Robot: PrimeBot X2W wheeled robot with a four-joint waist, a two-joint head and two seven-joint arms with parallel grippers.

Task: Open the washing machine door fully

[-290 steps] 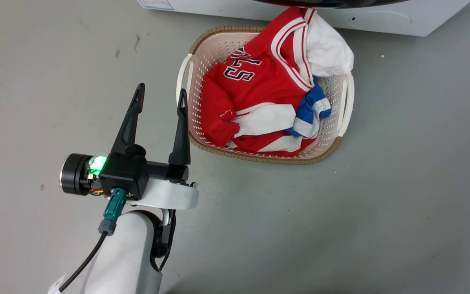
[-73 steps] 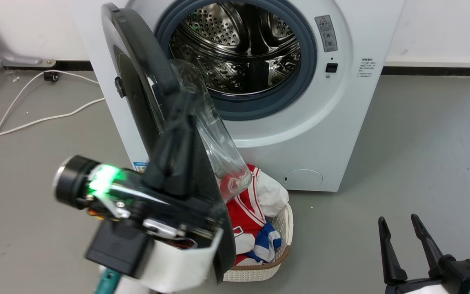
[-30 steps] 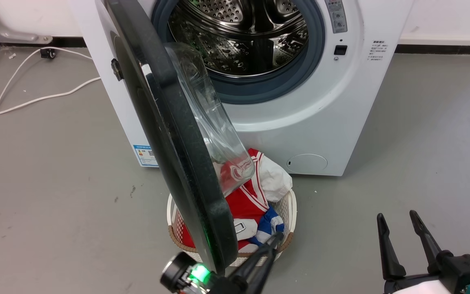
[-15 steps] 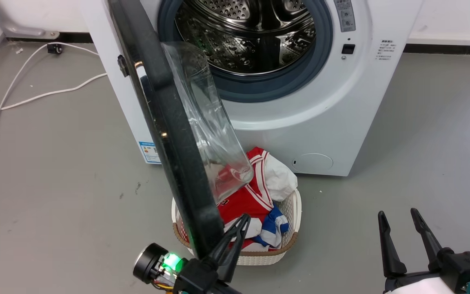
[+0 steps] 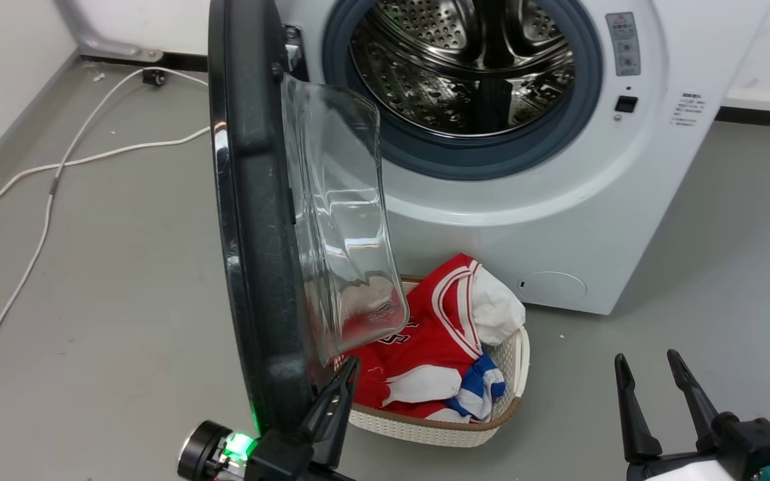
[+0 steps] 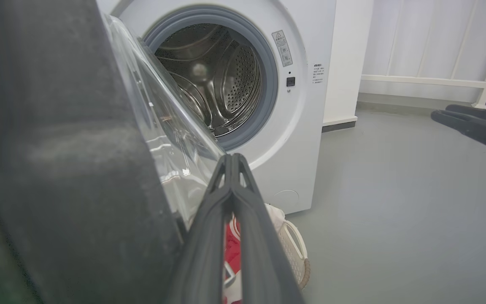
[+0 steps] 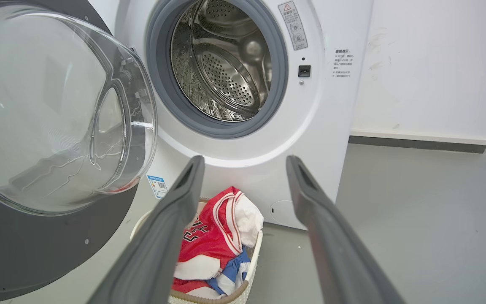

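Note:
The washing machine [image 5: 525, 220] stands with its steel drum exposed. The washing machine door [image 5: 251, 220] hangs open on the left and I see its black rim edge-on, with the clear glass bowl [image 5: 338, 220] bulging toward the drum. My left gripper [image 5: 350, 366] is shut with nothing between its fingers. It sits low beside the door's bottom rim, on the glass side. In the left wrist view the closed fingertips [image 6: 231, 159] point at the machine [image 6: 302, 139], next to the door [image 6: 57, 169]. My right gripper [image 5: 649, 367] is open at the lower right, away from the door [image 7: 36, 245].
A white woven basket [image 5: 438, 427] of red, white and blue clothes sits on the floor under the door and against the machine front. A white cable [image 5: 44, 200] trails over the grey floor at the left. Walls stand behind and to the left.
The head view has shifted, so the machine sits further right. My left gripper stays low at the door's bottom rim and now shows more to the left. The right gripper has moved and opened.

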